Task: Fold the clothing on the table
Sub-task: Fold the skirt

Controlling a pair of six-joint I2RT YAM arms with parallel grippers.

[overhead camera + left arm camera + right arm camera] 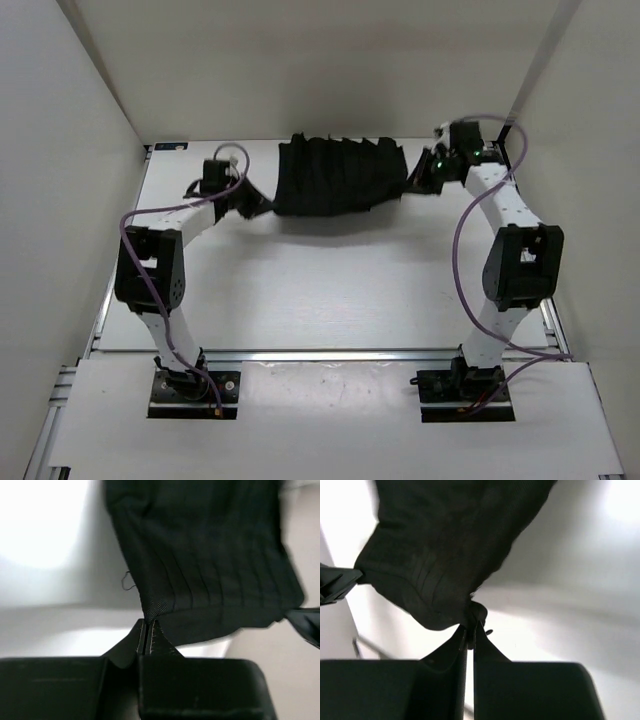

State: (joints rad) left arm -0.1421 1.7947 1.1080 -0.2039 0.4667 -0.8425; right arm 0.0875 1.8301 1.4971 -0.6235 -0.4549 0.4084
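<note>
**Top view:** The pleated black clothing (335, 175) hangs stretched across the far part of the table (320, 300). The left gripper (238, 197) holds its left end and the right gripper (417, 178) its right end. The two-sided pull looks meant to spread the fabric flat before any fold is laid.

**Left wrist view:** The left gripper (147, 630) has its jaws pinched tight on a hemmed corner of the clothing (210, 565). The pleats fan away from that hold over the white tabletop.

**Right wrist view:** The right gripper (470, 630) is clamped on a bunched corner of the clothing (445, 545). With only the corners caught, the cloth between them drapes freely.
</note>
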